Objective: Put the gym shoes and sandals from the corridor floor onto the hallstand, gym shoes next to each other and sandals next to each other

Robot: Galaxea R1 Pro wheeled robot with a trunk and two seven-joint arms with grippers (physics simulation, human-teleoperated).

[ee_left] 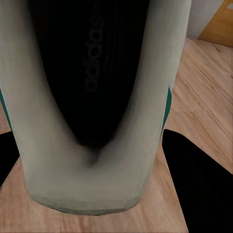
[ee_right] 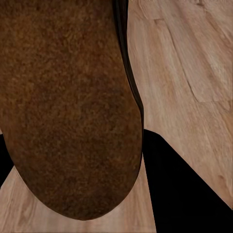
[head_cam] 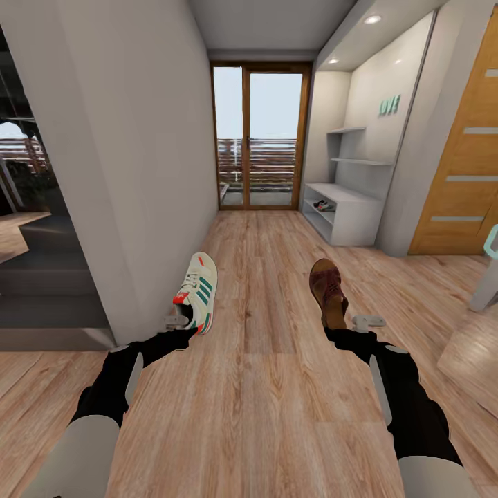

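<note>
**One sneaker, one sandal carried down the corridor**

A plain grey wall (head_cam: 138, 173) bounds the left side. Beside it the left end effector (head_cam: 181, 319) is pinching the heel of one gym shoe (head_cam: 197, 290), white with green stripes and a red heel patch, lifted off the floor; the left wrist view shows its dark insole (ee_left: 92, 73) between white walls. Open wood-grain corridor floor (head_cam: 263, 387) stretches ahead to a glass door (head_cam: 261, 138). The right end effector (head_cam: 349, 325) is pinching the heel of one sandal (head_cam: 328, 290), brown and grainy in the right wrist view (ee_right: 68, 107). Further right, the light-grey hallstand (head_cam: 346, 207) stands against the wall, a shoe (head_cam: 323, 205) in its cubby, then a wooden door (head_cam: 460, 159).
</note>
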